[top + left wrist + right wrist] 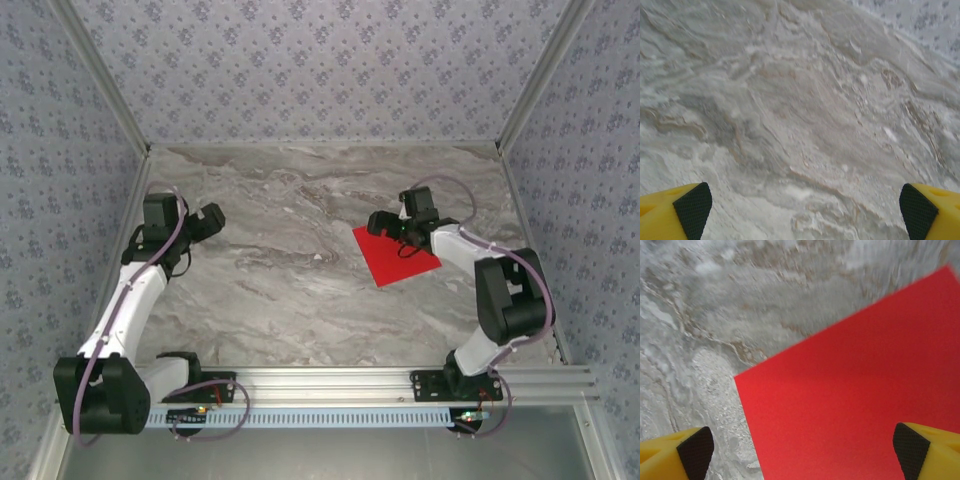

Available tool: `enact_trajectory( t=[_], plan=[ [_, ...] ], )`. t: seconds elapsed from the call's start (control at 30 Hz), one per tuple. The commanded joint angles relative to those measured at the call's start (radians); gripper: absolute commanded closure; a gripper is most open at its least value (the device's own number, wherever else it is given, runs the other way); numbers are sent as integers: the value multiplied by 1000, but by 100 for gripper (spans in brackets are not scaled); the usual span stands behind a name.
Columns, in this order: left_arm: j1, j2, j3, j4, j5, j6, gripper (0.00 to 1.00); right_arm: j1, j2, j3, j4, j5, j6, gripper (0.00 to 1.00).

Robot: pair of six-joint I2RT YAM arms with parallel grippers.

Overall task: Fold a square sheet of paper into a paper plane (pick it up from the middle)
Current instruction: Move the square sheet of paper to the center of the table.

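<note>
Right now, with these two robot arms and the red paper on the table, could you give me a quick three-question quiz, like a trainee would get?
1. Fill in: the left gripper and the right gripper both have their jaws ____.
2. True or false: the square sheet of paper is already folded.
3. Which gripper is over the sheet? A left; B right; C both.
Key: 1 open; 2 false, it lies flat; 3 B.
</note>
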Motion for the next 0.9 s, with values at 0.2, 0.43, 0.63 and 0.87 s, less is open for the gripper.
enact_trajectory(
  t=[0.2, 0.43, 0.63, 0.87],
  plan=[
    [-3, 53, 42, -55, 76, 2, 1, 17, 92, 33, -97, -18, 134, 8],
    [-4, 73, 42, -59, 98, -4, 1, 149, 102, -46, -123, 32, 240, 10],
    [-4, 73, 38, -64, 98, -10, 1, 433, 143, -30, -124, 76, 392, 11],
    [-5, 70, 40, -74, 113, -16, 1, 515, 120, 144, -287, 82, 224, 21]
  ],
)
